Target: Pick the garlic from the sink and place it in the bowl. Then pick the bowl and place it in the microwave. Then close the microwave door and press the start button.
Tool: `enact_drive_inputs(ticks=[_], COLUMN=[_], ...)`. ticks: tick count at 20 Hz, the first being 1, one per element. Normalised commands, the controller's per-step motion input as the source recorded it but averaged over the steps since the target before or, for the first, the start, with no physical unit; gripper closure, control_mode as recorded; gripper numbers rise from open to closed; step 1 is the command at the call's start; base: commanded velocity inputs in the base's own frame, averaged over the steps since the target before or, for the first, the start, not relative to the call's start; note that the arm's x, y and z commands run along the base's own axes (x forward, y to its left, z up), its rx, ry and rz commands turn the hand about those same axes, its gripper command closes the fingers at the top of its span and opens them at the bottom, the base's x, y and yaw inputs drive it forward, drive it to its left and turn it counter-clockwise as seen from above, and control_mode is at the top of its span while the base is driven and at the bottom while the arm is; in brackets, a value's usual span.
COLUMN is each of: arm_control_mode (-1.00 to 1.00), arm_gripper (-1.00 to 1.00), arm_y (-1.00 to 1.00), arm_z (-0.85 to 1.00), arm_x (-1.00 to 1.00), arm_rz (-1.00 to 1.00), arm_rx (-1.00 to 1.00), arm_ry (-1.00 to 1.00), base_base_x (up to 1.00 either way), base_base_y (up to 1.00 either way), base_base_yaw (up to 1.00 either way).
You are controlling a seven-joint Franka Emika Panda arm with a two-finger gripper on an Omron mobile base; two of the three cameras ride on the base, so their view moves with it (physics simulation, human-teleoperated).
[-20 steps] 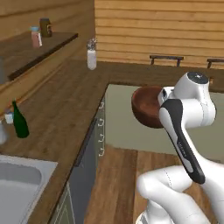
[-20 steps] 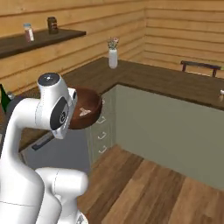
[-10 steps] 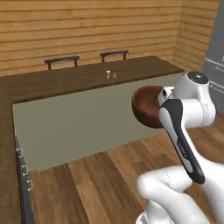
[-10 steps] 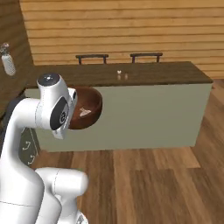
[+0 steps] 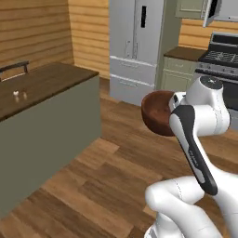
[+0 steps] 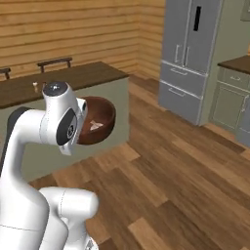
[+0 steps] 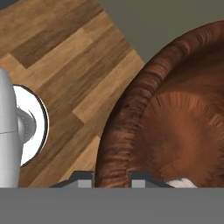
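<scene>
My gripper (image 7: 113,179) is shut on the near rim of the dark reddish-brown bowl (image 7: 175,109), one fingertip on each side of the wall. The arm holds the bowl (image 5: 155,113) at chest height over the wood floor, in front of its white elbow. Inside the bowl (image 6: 100,112) lies the pale garlic (image 6: 96,125), and a bit of the garlic (image 7: 181,181) peeks up at the lower edge of the hand view. The microwave (image 5: 225,9) has its light grey frame at the top right, above the stove. The sink is out of view.
A long island counter (image 5: 42,86) with a dark wood top runs along the left, stools (image 6: 53,62) behind it. A grey fridge (image 5: 139,42) stands ahead, green-grey cabinets (image 5: 179,74) and a black stove (image 5: 223,56) to its right. Wood floor (image 5: 102,186) lies between.
The whole picture has swung, so the base has turned: wall counter, then island, now fridge and stove ahead. The arm and the bowl keep the same pose in the frame.
</scene>
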Motion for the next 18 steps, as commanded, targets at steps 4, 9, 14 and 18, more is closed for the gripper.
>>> enact_drive_inputs(ticks=[4,9,14,18], arm_control_mode=[1.00,1.00,1.00,1.00], arm_gripper=[1.00,1.00,1.00,1.00], arm_y=[0.00,0.00,0.00,0.00], arm_z=[0.00,0.00,0.00,0.00], arm_x=[0.00,0.00,0.00,0.00], arm_rz=[0.00,0.00,0.00,0.00], arm_rx=[0.00,0.00,0.00,0.00], arm_ry=[0.00,0.00,0.00,0.00], base_base_x=[0.33,0.97,1.00,1.00], base_base_y=[-0.46,-0.68,-0.71,-0.63], base_base_yaw=[-0.64,-0.29,-0.31,-0.29])
